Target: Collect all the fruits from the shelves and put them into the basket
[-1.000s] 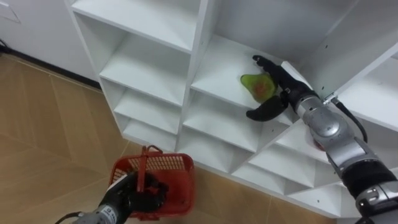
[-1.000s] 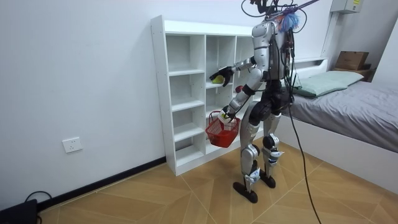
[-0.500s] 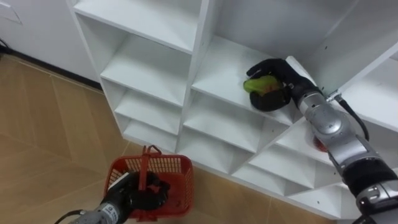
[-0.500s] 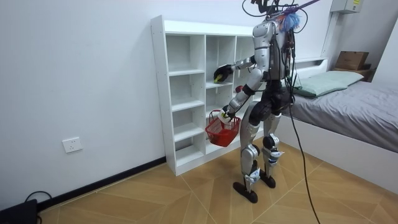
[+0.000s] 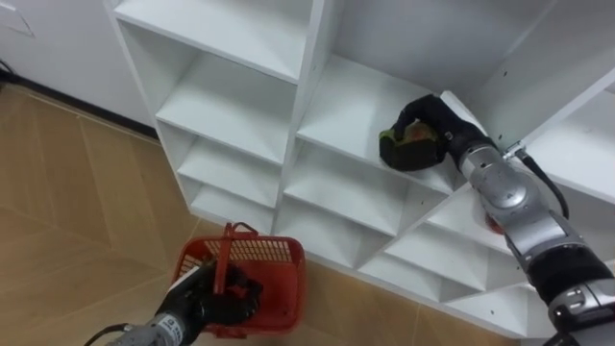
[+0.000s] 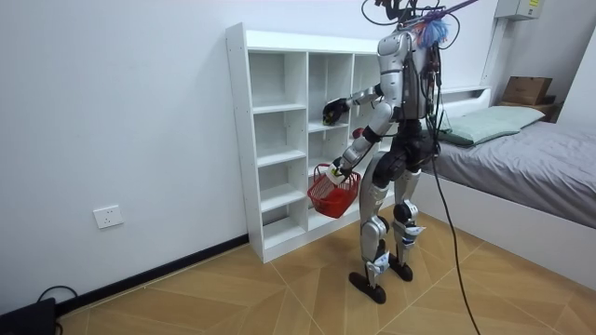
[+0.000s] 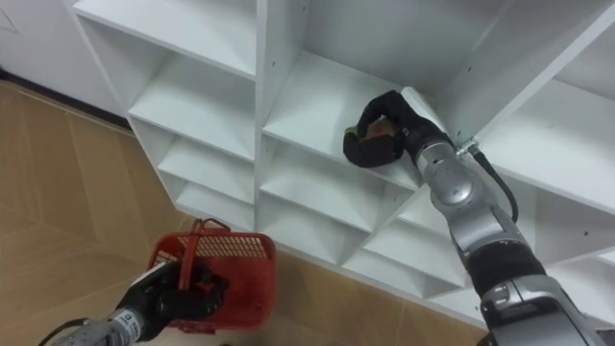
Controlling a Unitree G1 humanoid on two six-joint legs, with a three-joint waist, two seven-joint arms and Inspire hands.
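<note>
Left hand (image 5: 229, 294) clamped on the basket (image 5: 274, 261) handle, low before the closet. Right hand (image 5: 432, 115) curled round the fruit (image 5: 413, 135) near the shelf's (image 5: 336, 106) front-right corner, so this looks like the grasp step. Next, I judge: lift clear of the edge, then carry down-left over the basket.

Right hand (image 5: 420, 133) curls shut on outstretched arm; left hand (image 5: 223, 296) clenched low.
</note>
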